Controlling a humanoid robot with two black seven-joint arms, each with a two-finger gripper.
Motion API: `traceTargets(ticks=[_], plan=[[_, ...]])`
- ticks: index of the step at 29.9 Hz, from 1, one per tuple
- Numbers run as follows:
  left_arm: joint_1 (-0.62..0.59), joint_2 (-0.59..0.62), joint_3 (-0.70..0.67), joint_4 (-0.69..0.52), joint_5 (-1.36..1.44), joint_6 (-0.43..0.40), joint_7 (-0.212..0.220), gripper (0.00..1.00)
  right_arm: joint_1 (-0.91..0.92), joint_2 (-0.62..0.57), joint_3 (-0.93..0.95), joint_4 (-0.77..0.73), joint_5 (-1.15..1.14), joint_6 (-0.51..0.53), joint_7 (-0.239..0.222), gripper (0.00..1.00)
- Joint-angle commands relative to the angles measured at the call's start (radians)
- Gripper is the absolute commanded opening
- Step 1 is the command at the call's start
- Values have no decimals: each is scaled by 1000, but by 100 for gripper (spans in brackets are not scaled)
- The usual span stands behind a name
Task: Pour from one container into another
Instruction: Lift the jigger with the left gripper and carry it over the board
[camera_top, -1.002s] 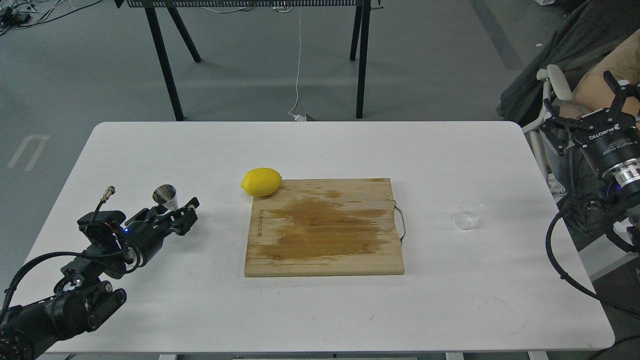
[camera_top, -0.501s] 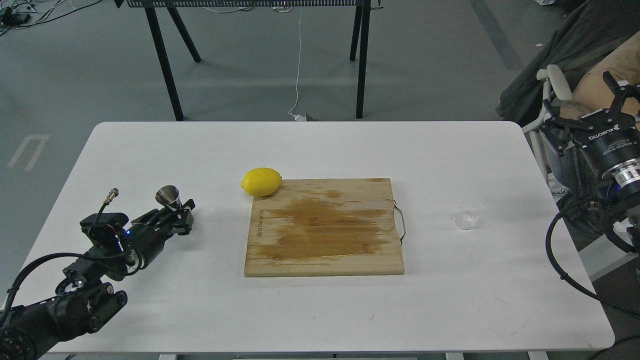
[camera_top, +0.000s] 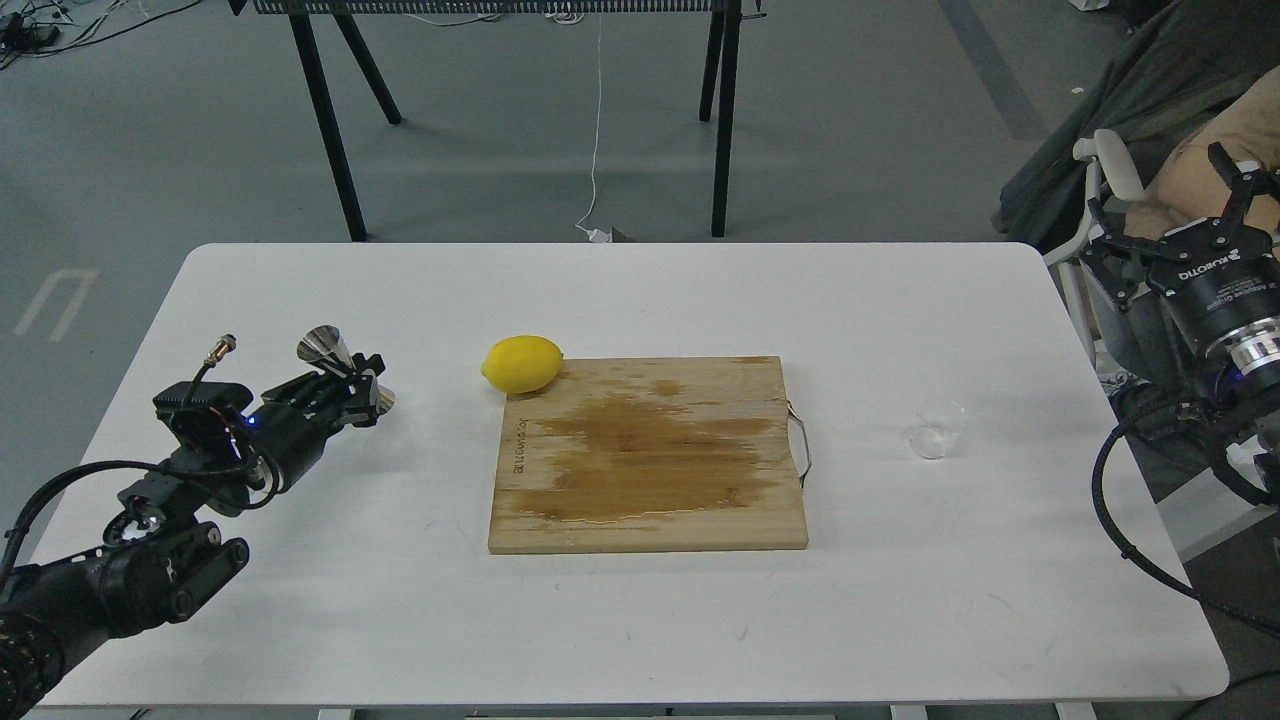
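While left gripper (camera_top: 362, 388) clamps tilted jigger (camera_top: 345, 372) at waist, slip risk; right gripper (camera_top: 1235, 185) spread wide, well apart from clear cup (camera_top: 939, 428); slick steel could rotate.

Your table (camera_top: 300, 620) fills the lower two-thirds of the frame, with the cutting board (camera_top: 648, 455) at its centre. The lemon (camera_top: 522, 363) sits on the table against the board's upper-left corner. At the left, your left gripper (camera_top: 362, 388) is clamped around the jigger (camera_top: 345, 372), which is tilted and lifted off the tabletop. Well to the right of the board, the clear cup (camera_top: 938, 428) stands alone on the table. At the right edge of the frame, your right gripper (camera_top: 1172, 218) hangs beyond the table's edge, fingers spread, well apart from the cup. A trestle stand (camera_top: 330, 130) rises behind the table along the top of the frame.
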Motion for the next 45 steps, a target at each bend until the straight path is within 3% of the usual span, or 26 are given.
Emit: traceTargets(ticks=[1, 9, 15, 22, 31, 39, 45], plan=[[-67, 31, 6, -67, 0, -9, 0, 9, 2, 3, 0, -4, 0, 0, 0, 99], [-211, 63, 50, -289, 3, -78, 0, 9, 2, 0, -3, -7, 0, 0, -2, 99], [-249, -28, 118, -358, 8, -112, 0, 9, 3, 0, -16, -15, -1, 0, -2, 99], [-242, -200, 182, -349, 121, -112, 0, 9, 3, 0, -16, -26, -1, 0, -2, 99], [-173, -308, 188, -326, 162, -105, 0, 9, 3, -3, -16, -27, -1, 0, -2, 99], [-153, -404, 190, -161, 198, -69, 0, 9, 3, -5, -15, -27, -1, 0, -2, 99], [-153, -404, 230, -96, 198, -52, 0, 9, 3, -15, -13, -27, 0, 0, -2, 99]])
